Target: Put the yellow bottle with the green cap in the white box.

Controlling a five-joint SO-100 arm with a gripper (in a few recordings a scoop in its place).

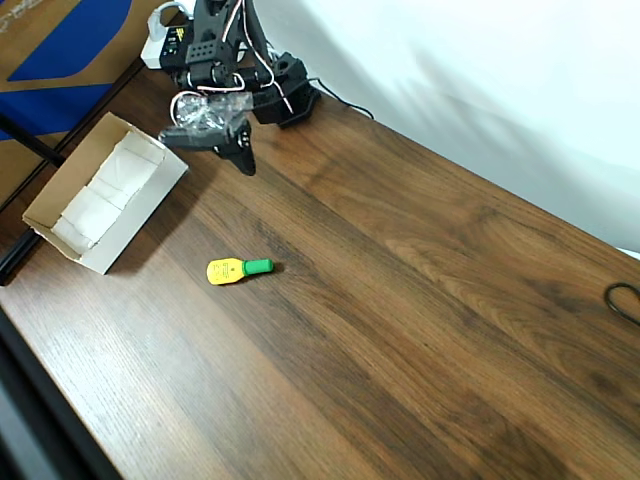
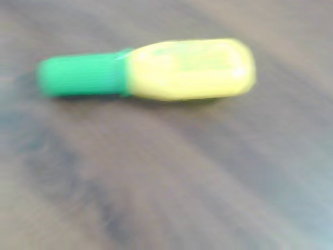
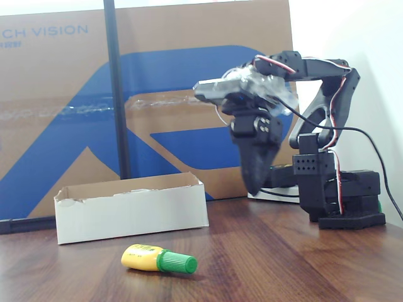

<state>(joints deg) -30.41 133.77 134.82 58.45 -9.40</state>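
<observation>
Nearest the fixed camera lies the yellow bottle (image 3: 145,257), on its side on the wooden surface (image 3: 271,264), green cap (image 3: 177,262) pointing toward 3 o'clock in that view. Above and behind it hangs the end effector (image 3: 255,179), its dark tips aimed downward and clear of the surface; they look drawn together with nothing between them, though the angle makes this hard to confirm. From overhead the end effector (image 1: 243,158) sits at about 12 o'clock from the bottle (image 1: 225,270), well apart from it. The white box (image 1: 60,235) stands open at roughly 10 o'clock from the bottle, paper padding inside. The wrist picture, blurred, shows bottle (image 2: 190,69) and cap (image 2: 80,74) lying flat.

Judging by its build, the bottle is light, stiff plastic, smooth and likely to roll or skid when nudged. Gripping across the flat yellow body, near its middle, seems safer than pinching the round cap.
</observation>
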